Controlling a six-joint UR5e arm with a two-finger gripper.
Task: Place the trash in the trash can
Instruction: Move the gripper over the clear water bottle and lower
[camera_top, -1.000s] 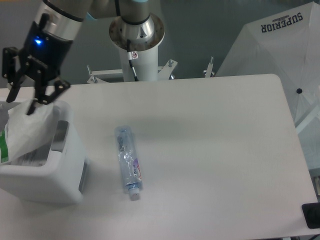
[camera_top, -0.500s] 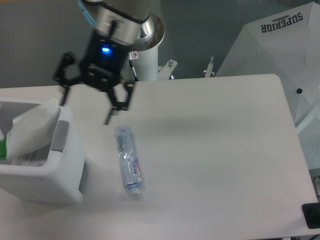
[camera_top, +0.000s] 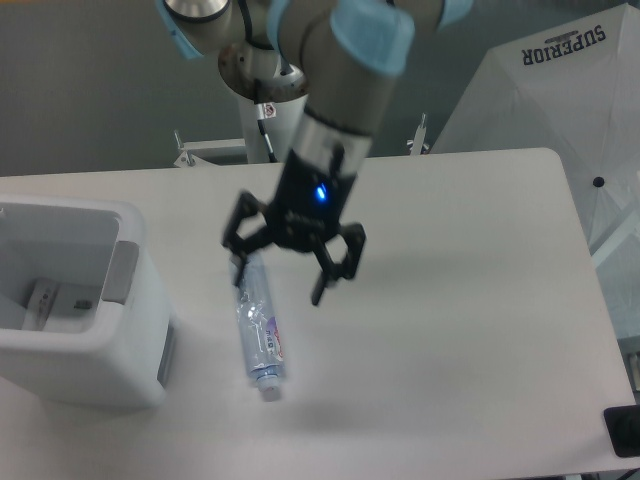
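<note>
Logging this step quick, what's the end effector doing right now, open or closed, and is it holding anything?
End effector: open and empty, fingers spread above the top end of the crushed bottle, which lies on the table.

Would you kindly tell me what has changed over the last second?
The gripper left the bin and swung right, now open above the bottle. The pouch it released has dropped inside the bin. Bottle and bin have not moved.

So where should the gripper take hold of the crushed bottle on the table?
Probably mid-body, from straight above. The bottle lies flat, its cap toward the near edge, so the open gripper should close across its narrow width, near the label.
</note>
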